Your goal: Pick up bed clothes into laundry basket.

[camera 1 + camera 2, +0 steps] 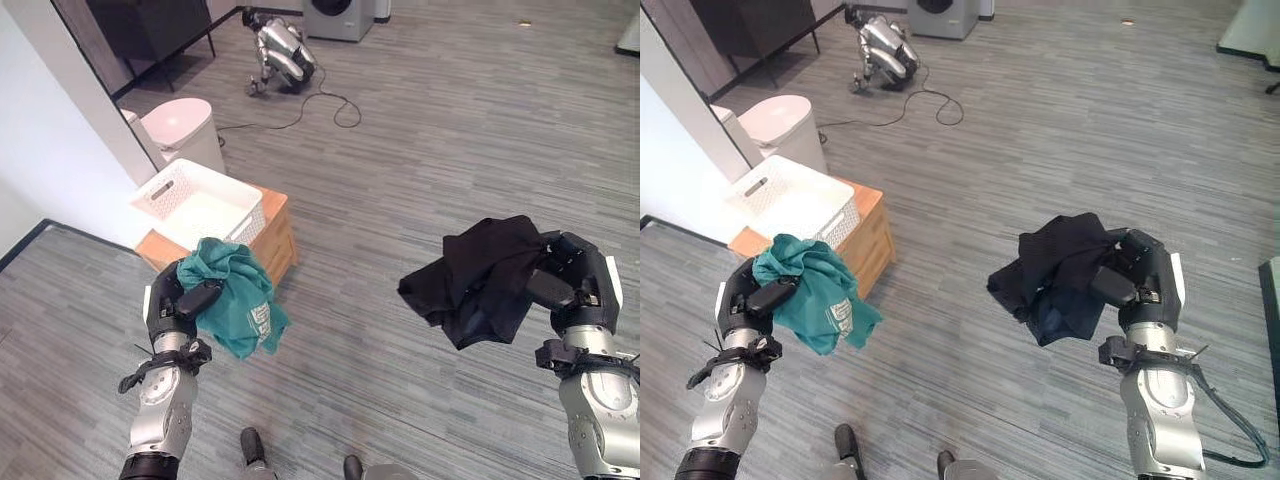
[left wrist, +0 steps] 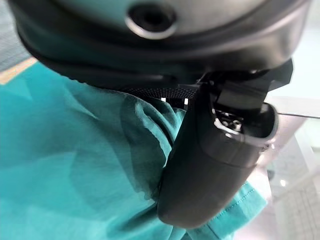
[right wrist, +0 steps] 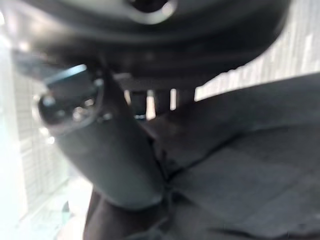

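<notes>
While both arms are raised off the grey plank floor (image 1: 470, 110), each hand has a piece of clothing. The left hand (image 1: 172, 300) has its fingers and thumb curled round a bunched teal garment (image 1: 235, 295), which hangs down from the hand with a bit of pale print showing on a lower fold. In the left wrist view the thumb (image 2: 210, 165) presses right into the teal cloth, so that grip looks solid. The right hand (image 1: 570, 285) is clamped on a crumpled black garment (image 1: 480, 280), held up in the air, with the cloth drooping toward the middle of the floor. The right wrist view shows the thumb (image 3: 110, 160) lying against the dark fabric too.

Just past the teal garment sits a low wooden stand (image 1: 275, 245), and on it the white laundry basket (image 1: 175, 185), perforated sides, nothing in it that I can see. So neither of the 2 garments is in the basket; the teal one hangs near the stand's near corner.

Further back, a white lidded bin (image 1: 185, 125) stands by the wall, and way off across the floor is a silver robot dog (image 1: 283, 55) lying down, with a washing machine (image 1: 338, 15) behind it.
</notes>
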Robot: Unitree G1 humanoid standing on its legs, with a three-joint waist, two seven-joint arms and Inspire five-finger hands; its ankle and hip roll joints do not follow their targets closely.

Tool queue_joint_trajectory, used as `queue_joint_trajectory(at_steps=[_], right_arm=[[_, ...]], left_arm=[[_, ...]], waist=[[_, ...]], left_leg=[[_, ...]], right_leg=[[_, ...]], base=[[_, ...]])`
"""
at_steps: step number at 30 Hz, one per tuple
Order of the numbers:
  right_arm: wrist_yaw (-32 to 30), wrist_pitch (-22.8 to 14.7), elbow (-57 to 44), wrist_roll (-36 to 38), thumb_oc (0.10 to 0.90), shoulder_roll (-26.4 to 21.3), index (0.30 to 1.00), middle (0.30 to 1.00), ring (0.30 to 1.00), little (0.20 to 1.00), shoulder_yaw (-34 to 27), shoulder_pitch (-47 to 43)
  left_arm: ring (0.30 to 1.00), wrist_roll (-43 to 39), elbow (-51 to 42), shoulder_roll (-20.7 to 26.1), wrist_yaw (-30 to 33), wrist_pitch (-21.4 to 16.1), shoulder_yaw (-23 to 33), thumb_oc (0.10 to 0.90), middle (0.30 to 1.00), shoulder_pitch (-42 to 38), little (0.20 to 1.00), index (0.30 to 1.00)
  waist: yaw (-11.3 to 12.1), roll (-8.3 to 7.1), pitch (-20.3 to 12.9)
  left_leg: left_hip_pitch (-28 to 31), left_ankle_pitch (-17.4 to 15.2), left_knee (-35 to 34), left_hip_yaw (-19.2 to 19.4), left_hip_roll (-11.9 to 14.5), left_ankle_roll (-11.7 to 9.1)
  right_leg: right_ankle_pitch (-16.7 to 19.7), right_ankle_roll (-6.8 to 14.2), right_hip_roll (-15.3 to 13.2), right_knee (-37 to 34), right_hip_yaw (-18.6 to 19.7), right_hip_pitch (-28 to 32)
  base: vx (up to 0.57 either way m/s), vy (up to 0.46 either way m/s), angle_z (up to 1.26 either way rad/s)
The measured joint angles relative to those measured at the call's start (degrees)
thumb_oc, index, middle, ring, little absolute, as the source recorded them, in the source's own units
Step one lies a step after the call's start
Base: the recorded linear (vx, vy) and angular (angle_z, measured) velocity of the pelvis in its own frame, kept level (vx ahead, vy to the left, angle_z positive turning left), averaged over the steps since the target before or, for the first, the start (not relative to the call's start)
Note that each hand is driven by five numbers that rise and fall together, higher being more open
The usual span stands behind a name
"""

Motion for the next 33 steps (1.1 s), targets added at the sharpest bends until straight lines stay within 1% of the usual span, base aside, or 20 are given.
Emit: queue_joint_trajectory(at_steps=[1,3,4,6,8,9,10,12,14,15,16,17,18,19,20,21,24,28,30,33], right_arm=[[0.21,0.08,-0.09,-0.13,0.4,-0.68,0.3,0.3,0.3,0.3,0.18,-0.12],[0.25,0.09,-0.15,-0.7,0.4,-1.78,0.3,0.3,0.3,0.3,0.86,-0.7],[0.21,0.13,-0.18,-0.84,0.4,-1.42,0.3,0.3,0.3,0.3,1.95,-1.12],[0.67,0.33,-0.53,-1.91,0.4,-1.8,0.3,0.3,0.3,0.3,4.67,-1.05],[2.03,0.66,-1.19,-2.87,0.4,-1.77,0.3,0.3,0.3,0.3,7.33,-1.37],[2.87,1.15,-2.12,-3.12,0.4,-1.61,0.3,0.3,0.3,0.3,8.9,-1.26],[3.23,1.25,-2.25,-3.13,0.4,-1.59,0.3,0.3,0.3,0.3,9.51,-1.12],[4.29,1.83,-2.26,-3.11,0.4,-0.93,0.3,0.3,0.3,0.3,9.98,-0.8],[4.3,1.86,-2.26,-3.06,0.4,-0.71,0.3,0.3,0.3,0.3,9.53,-0.86],[4.3,1.86,-2.26,-3.04,0.4,-0.28,0.3,0.3,0.3,0.3,8.83,-0.99],[4.3,1.85,-2.27,-3.01,0.4,-0.18,0.3,0.3,0.3,0.3,8.55,-0.99],[4.3,1.85,-2.24,-3.0,0.4,-0.09,0.3,0.3,0.3,0.3,7.77,-0.92],[4.3,1.85,-2.2,-2.99,0.4,0.0,0.3,0.3,0.3,0.3,7.37,-0.84],[4.11,1.86,-2.0,-2.9,0.4,0.02,0.3,0.3,0.3,0.3,6.07,-0.92],[4.03,1.86,-1.85,-2.78,0.4,0.0,0.3,0.3,0.3,0.3,5.26,-1.06],[4.04,1.86,-1.81,-2.78,0.4,0.0,0.3,0.3,0.3,0.3,5.17,-0.99],[3.89,1.85,-1.71,-2.69,0.4,-0.04,0.3,0.3,0.3,0.3,2.89,-0.86],[3.51,1.85,-1.3,-1.79,0.4,-0.88,0.3,0.3,0.3,0.3,0.76,-1.1],[3.79,1.85,-1.18,-0.51,0.4,-2.57,0.3,0.3,0.3,0.3,0.95,-1.24],[4.0,1.85,-0.1,1.41,0.4,-5.64,0.3,0.3,0.3,0.3,1.08,-1.5]], left_arm=[[0.3,0.15,-0.32,0.11,0.03,-0.12,-0.15,0.4,0.3,-0.32,0.3,0.3],[0.3,0.24,-0.36,0.21,0.04,-0.13,-0.2,0.4,0.3,-0.12,0.3,0.3],[0.3,0.25,-0.36,1.08,0.21,-0.13,-0.15,0.4,0.3,-0.79,0.3,0.3],[0.3,0.3,-0.81,3.9,0.98,-0.18,-0.39,0.4,0.3,-2.86,0.3,0.3],[0.3,0.5,-0.86,7.5,1.31,-0.34,-0.39,0.4,0.3,-4.59,0.3,0.3],[0.3,0.79,-0.83,9.78,1.77,-0.34,-0.42,0.4,0.3,-5.76,0.3,0.3],[0.3,1.02,-0.83,10.4,1.76,-0.35,-0.36,0.4,0.3,-6.36,0.3,0.3],[0.3,2.46,-0.94,12.13,1.89,-0.55,-0.45,0.4,0.3,-9.17,0.3,0.3],[0.3,2.49,-0.99,12.46,1.85,-0.82,-0.59,0.4,0.3,-10.63,0.3,0.3],[0.3,2.58,-0.98,12.55,1.84,-0.87,-0.99,0.4,0.3,-11.75,0.3,0.3],[0.3,2.67,-0.95,12.61,1.85,-0.86,-1.35,0.4,0.3,-11.99,0.3,0.3],[0.3,3.47,-0.94,12.88,1.71,-0.87,-2.34,0.4,0.3,-12.4,0.3,0.3],[0.3,3.79,-0.94,12.84,1.62,-0.86,-2.73,0.4,0.3,-12.43,0.3,0.3],[0.3,4.75,-0.98,12.36,0.91,-0.86,-3.79,0.4,0.3,-12.4,0.3,0.3],[0.3,4.92,-1.01,12.29,0.1,-0.85,-4.69,0.4,0.3,-12.39,0.3,0.3],[0.3,5.13,-1.0,12.26,-0.39,-0.84,-4.69,0.4,0.3,-12.38,0.3,0.3],[0.3,6.95,-1.13,12.37,-0.74,-0.77,-4.73,0.4,0.3,-12.68,0.3,0.3],[0.3,6.95,-1.02,13.33,-1.78,-0.76,-4.74,0.4,0.3,-13.22,0.3,0.3],[0.3,6.92,-0.36,15.98,-1.75,-0.76,-4.72,0.4,0.3,-13.48,0.3,0.3],[0.3,6.8,1.76,20.18,-1.45,-0.78,-4.57,0.4,0.3,-15.74,0.3,0.3]], waist=[[0.08,0.76,-0.74],[-0.09,2.5,-1.76],[-0.26,1.81,-1.61],[-0.64,1.3,-1.68],[-0.51,0.72,-1.27],[-0.24,0.62,-0.77],[-0.39,0.59,-0.7],[-0.45,0.3,-0.28],[-1.2,0.19,-0.14],[-1.86,-0.07,0.06],[-1.93,-0.17,0.09],[-2.45,-0.57,0.19],[-3.18,-0.57,0.22],[-4.06,0.31,0.68],[-3.77,1.07,0.88],[-4.24,1.07,0.92],[-6.46,1.24,0.99],[-6.34,1.6,1.14],[-5.99,1.11,1.48],[-3.45,-0.36,2.47]], left_leg=[[0.35,0.25,0.9,0.17,-1.34,1.39],[2.56,-2.68,1.44,1.91,-3.3,3.77],[4.0,-2.56,-0.09,3.28,-5.97,4.89],[5.5,-3.48,-1.74,3.05,-9.8,7.31],[6.32,-5.03,-2.03,3.03,-11.87,9.71],[7.37,-4.82,-2.77,2.94,-12.62,9.63],[7.69,-5.08,-2.82,2.9,-12.7,9.96],[9.23,-5.69,-3.53,2.07,-12.7,10.84],[9.54,-5.84,-3.92,0.42,-12.52,11.03],[9.57,-5.95,-3.94,-0.33,-12.28,11.12],[9.6,-5.86,-3.93,-0.38,-12.29,10.99],[9.8,-6.04,-3.96,-1.05,-12.43,10.34],[9.84,-6.0,-3.96,-1.84,-12.4,9.96],[10.06,-6.18,-3.98,-2.63,-11.58,9.3],[10.5,-6.72,-3.98,-1.75,-10.16,7.41],[10.88,-6.96,-3.98,-1.73,-9.63,6.44],[11.19,-6.55,-3.94,-2.28,-7.94,5.03],[10.9,-5.18,-2.91,-1.66,-7.07,2.96],[9.52,-4.62,0.73,-2.09,-7.38,2.02],[6.8,-0.76,9.17,-4.81,-8.04,-3.18]], right_leg=[[-1.57,1.68,-1.3,1.1,0.35,-0.17],[-5.02,4.36,-3.24,6.44,0.6,-1.49],[-6.72,6.16,-5.71,14.61,-0.06,-5.2],[-7.96,8.08,-9.71,29.37,0.07,-13.4],[-7.65,8.73,-12.65,33.26,0.05,-17.0],[-7.58,8.84,-13.63,34.88,-0.14,-18.65],[-7.53,8.91,-13.61,34.58,0.12,-19.07],[-6.17,10.82,-12.52,29.63,0.24,-20.24],[-5.36,10.41,-10.96,24.77,0.81,-20.65],[-4.05,9.94,-9.21,19.4,2.07,-20.77],[-3.01,9.86,-8.64,17.23,2.34,-20.75],[0.74,9.78,-7.2,11.61,2.66,-19.83],[3.71,9.43,-6.95,10.55,3.38,-19.04],[5.76,9.05,-5.79,9.54,2.62,-17.81],[5.54,8.55,-4.13,9.65,2.49,-17.83],[4.86,8.26,-3.52,10.46,2.08,-17.88],[3.88,7.28,-2.56,11.49,0.07,-17.6],[2.5,5.93,-1.63,12.41,-0.61,-17.57],[1.41,5.13,-2.62,13.24,-1.31,-17.3],[0.24,2.59,-4.96,12.71,-1.55,-15.01]], base=[[0.3,0.367,-0.11],[0.2,0.319,-0.22],[0.15,0.306,-0.17],[0.16,0.275,0.0],[0.13,0.148,0.08],[0.16,0.108,0.15],[0.28,0.174,0.15],[0.25,0.128,0.33],[0.18,0.069,0.39],[0.17,0.043,0.3],[0.12,0.016,0.34],[0.1,0.008,0.28],[0.06,0.001,0.45],[0.21,-0.049,0.15],[0.21,-0.065,0.0],[0.2,-0.065,-0.14],[0.14,-0.11,0.12],[0.13,-0.148,0.05],[0.06,-0.125,0.23],[0.1,-0.035,0.14]])
